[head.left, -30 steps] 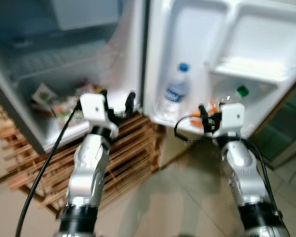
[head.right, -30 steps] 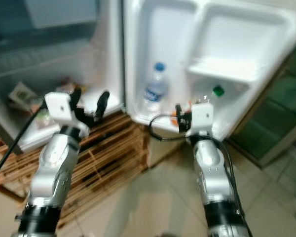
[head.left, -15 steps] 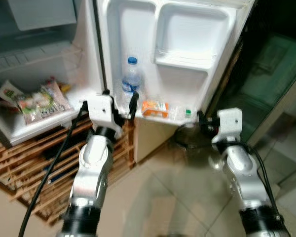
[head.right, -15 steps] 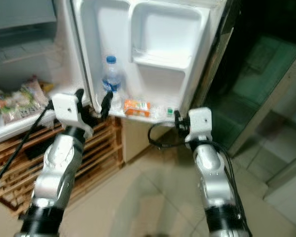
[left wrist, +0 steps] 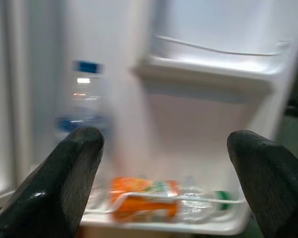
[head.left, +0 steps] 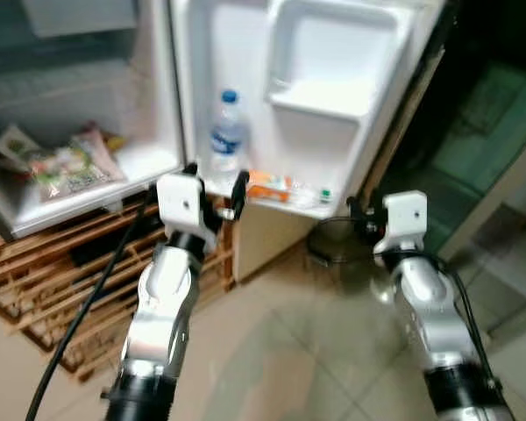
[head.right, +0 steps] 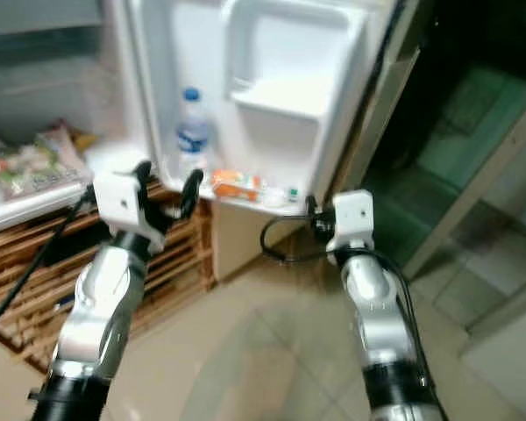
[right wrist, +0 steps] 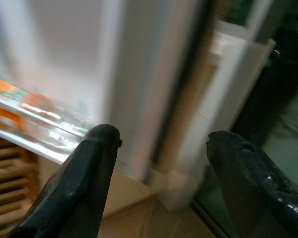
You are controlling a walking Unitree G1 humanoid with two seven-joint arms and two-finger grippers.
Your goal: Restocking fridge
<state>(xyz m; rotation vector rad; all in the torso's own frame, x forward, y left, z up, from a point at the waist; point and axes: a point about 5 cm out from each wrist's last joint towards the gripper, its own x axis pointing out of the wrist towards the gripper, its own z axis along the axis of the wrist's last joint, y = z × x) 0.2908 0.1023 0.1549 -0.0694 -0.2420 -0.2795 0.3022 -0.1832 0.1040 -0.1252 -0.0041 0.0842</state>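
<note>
The fridge stands open, its door (head.left: 333,61) swung out in front of me. In the door's lower shelf (head.left: 285,204) a water bottle (head.left: 225,136) with a blue cap stands upright, beside a green-capped bottle (head.left: 324,195) with an orange label lying down. Snack packets (head.left: 66,165) lie on the fridge's inner shelf at the left. My left gripper (head.left: 216,180) is open and empty, just below the water bottle. My right gripper (right wrist: 165,138) is open and empty too, near the door's outer edge (right wrist: 139,89). The left wrist view looks between its fingers (left wrist: 69,168) at the orange-labelled bottle (left wrist: 144,198).
A wooden slatted rack (head.left: 44,281) carries the fridge at the left. A glossy tiled floor (head.left: 289,351) lies below my arms. A dark green glass-fronted cabinet (head.left: 495,114) stands close on the right, just behind the door's edge. A black cable (head.left: 79,316) hangs along my left arm.
The camera has swung right, so the fridge door has moved to mid-picture and the interior to the left. Both grippers stay open and empty, held out in front.
</note>
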